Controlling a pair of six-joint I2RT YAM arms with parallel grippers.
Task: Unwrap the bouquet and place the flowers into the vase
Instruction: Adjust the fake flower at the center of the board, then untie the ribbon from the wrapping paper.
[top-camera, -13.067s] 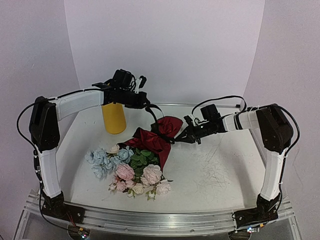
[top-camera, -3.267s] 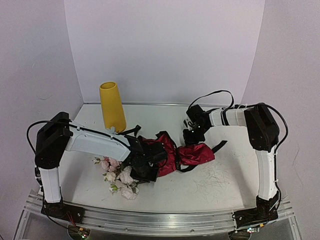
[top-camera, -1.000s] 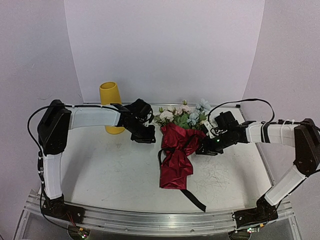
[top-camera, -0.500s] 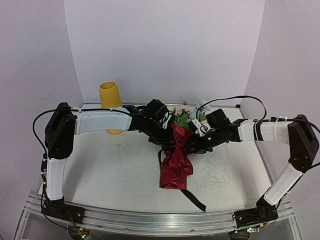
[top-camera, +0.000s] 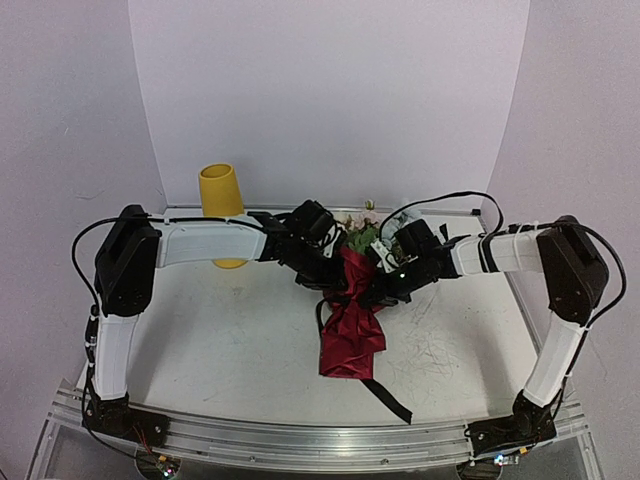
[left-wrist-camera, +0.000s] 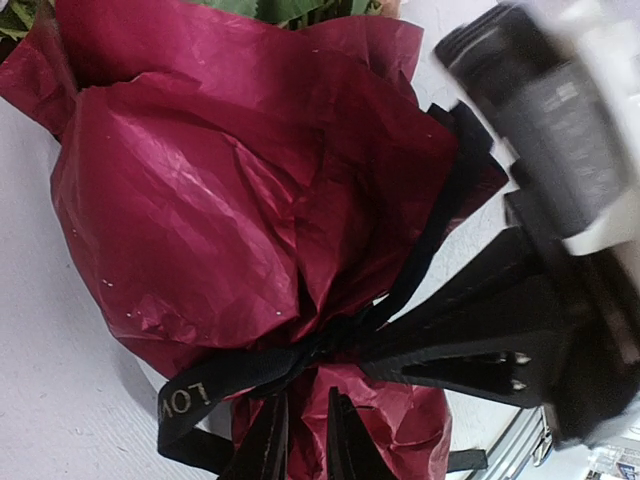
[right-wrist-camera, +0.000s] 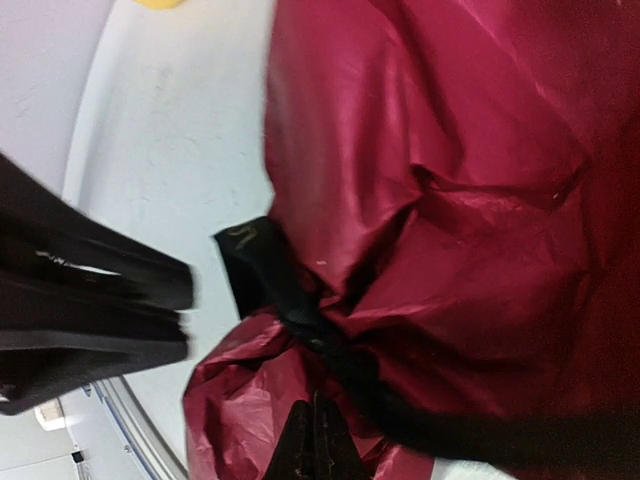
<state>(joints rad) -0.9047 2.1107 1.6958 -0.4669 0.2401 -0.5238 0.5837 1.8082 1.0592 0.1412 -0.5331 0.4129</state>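
Observation:
The bouquet lies mid-table with its dark red paper (top-camera: 352, 325) pointing to the front and its flowers (top-camera: 362, 238) to the back, mostly hidden by the arms. A black ribbon (left-wrist-camera: 205, 388) ties the neck. My left gripper (left-wrist-camera: 306, 393) is at the neck from the left (top-camera: 337, 283), its fingers closed to a narrow gap on a fold of the paper just below the knot. My right gripper (right-wrist-camera: 314, 402) comes from the right (top-camera: 373, 297), shut, its tips against the paper under the ribbon (right-wrist-camera: 290, 300). The yellow vase (top-camera: 222, 205) stands upright at the back left.
One ribbon tail (top-camera: 392, 402) trails toward the front rail (top-camera: 320, 440). The white back wall rises just behind the flowers. The left forearm (top-camera: 210, 240) passes right in front of the vase.
Both grippers have closed in on the bouquet's tied neck from either side. The right jaws have shut and the left jaws have narrowed. The bouquet has stayed in place.

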